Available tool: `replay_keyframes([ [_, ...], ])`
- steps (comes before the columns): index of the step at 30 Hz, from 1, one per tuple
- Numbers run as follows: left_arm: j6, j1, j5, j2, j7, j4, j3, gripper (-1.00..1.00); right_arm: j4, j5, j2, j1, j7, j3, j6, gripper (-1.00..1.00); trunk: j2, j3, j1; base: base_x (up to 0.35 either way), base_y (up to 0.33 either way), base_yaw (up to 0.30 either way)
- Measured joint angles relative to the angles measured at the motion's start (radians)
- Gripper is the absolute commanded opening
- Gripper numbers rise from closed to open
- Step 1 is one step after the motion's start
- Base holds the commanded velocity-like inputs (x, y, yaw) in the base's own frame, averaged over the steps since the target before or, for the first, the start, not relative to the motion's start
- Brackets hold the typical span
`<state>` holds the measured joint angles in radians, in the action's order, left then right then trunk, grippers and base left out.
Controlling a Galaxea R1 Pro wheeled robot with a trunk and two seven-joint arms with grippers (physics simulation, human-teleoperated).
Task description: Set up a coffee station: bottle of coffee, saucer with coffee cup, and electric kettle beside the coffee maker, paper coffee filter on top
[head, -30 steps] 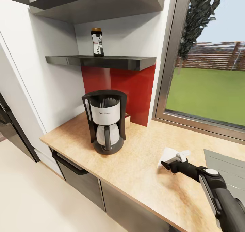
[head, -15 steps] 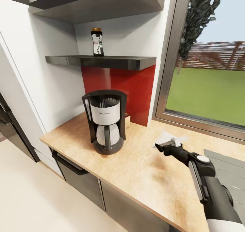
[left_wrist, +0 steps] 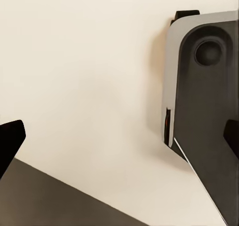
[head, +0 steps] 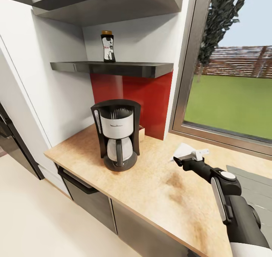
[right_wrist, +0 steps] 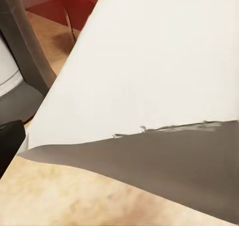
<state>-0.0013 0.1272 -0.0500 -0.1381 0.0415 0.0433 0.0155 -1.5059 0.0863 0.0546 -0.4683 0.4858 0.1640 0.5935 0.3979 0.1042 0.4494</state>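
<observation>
Your coffee maker (head: pixel 116 134) stands at the frame's centre left on the table (head: pixel 158 189), its glass carafe (head: pixel 120 150) seated in its base. Above it, in the upper left, the bottle of coffee (head: pixel 108 46) stands upright on the kitchen shelf (head: pixel 113 68). Your right arm reaches in from the lower right, forearm angled up and leftward over the table. Its pincer (head: pixel 187 159) is clamped on a white paper coffee filter (head: pixel 184 151), held above the table, right of the coffee maker and apart from it. Your left pincer is open.
</observation>
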Motion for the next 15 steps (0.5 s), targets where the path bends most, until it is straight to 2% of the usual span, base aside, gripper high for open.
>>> replay_keyframes([
  [1, 0.0, 0.001, 0.0, 0.002, 0.0, 0.001, 0.0, 1.0, -0.001, -0.003, 0.001, 0.0, 0.02, 0.039, -0.001, -1.0, 0.0, 0.0, 0.0, 0.0, 0.196, 0.0],
  [7, 0.0, 0.001, 0.0, 0.005, 0.001, 0.001, 0.0, 1.0, -0.001, -0.025, 0.001, 0.0, 0.136, 0.116, -0.003, -1.0, 0.0, 0.0, 0.0, 0.0, 0.266, -0.023],
  [11, 0.0, 0.001, 0.0, 0.007, 0.001, 0.001, -0.001, 1.0, -0.001, -0.028, 0.002, 0.0, 0.177, 0.137, -0.003, -1.0, 0.0, 0.0, 0.0, 0.0, 0.3, -0.205],
  [15, 0.0, 0.001, 0.0, 0.008, 0.0, 0.001, -0.001, 1.0, -0.001, -0.028, 0.001, 0.0, 0.185, 0.143, -0.004, -1.0, 0.0, 0.0, 0.0, -0.033, 0.302, -0.262],
])
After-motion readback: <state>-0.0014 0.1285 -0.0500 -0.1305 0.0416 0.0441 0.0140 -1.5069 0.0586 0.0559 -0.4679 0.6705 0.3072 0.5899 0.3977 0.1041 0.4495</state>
